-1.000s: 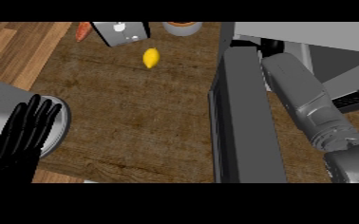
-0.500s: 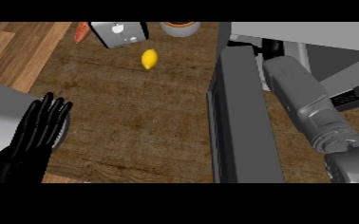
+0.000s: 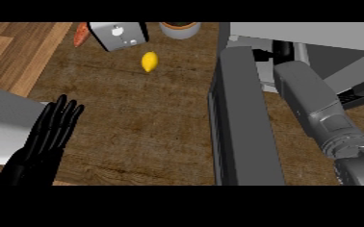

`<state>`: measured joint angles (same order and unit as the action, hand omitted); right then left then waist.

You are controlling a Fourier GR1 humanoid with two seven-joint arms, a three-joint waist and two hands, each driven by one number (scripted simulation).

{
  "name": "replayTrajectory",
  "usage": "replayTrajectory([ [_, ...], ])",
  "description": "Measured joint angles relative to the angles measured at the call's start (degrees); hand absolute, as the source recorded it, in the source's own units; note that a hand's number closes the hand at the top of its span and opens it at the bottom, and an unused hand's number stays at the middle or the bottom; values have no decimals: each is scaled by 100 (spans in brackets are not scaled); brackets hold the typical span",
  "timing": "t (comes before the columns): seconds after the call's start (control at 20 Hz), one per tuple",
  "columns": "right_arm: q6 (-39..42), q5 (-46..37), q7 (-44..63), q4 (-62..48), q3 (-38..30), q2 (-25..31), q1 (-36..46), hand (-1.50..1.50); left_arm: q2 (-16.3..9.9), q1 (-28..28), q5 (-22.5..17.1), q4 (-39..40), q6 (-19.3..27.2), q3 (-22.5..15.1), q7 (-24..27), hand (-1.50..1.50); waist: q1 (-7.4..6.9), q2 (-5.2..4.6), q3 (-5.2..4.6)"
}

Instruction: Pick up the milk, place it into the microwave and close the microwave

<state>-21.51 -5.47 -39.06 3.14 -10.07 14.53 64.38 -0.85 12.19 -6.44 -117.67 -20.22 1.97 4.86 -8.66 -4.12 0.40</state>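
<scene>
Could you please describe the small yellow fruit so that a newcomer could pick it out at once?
Start at the open microwave door on the counter's right. Look left and toward the far edge, just before the toaster: the lemon lies there alone, the only bright yellow thing.

The counter [image 3: 142,125] has a dark brown wooden top with a rough grain. On it lie a yellow lemon [image 3: 149,61], a grey toaster [image 3: 119,34] near the far edge, with an orange carrot [image 3: 81,34] just beside it, and a round pot [image 3: 179,29].
</scene>
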Motion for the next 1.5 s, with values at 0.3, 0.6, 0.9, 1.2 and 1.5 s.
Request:
replayTrajectory([
  [0.3, 371, 94, -199, 46, -100, -1, -177, -150, 63, -2, 110, -1, 101, -164, 33, -150, 75, 49, -3],
  [0.6, 595, 188, -455, 77, -204, -102, -439, -150, 72, -25, 210, 151, 128, -286, 112, -150, 188, 94, -8],
  [0.9, 1136, 263, -708, 124, -277, -168, -681, -150, 80, -62, 303, 325, 112, -499, 85, -150, 341, 163, -13],
  [1.2, 1722, 356, -1097, 182, -360, -312, -1095, -150, -9, -189, 302, 686, -62, -620, 131, -150, 492, 230, -19],
  [1.5, 2204, 379, -1483, 289, -361, -357, -1625, -150, -170, -504, 475, 1143, -383, -888, 148, 150, 667, 305, -26],
])
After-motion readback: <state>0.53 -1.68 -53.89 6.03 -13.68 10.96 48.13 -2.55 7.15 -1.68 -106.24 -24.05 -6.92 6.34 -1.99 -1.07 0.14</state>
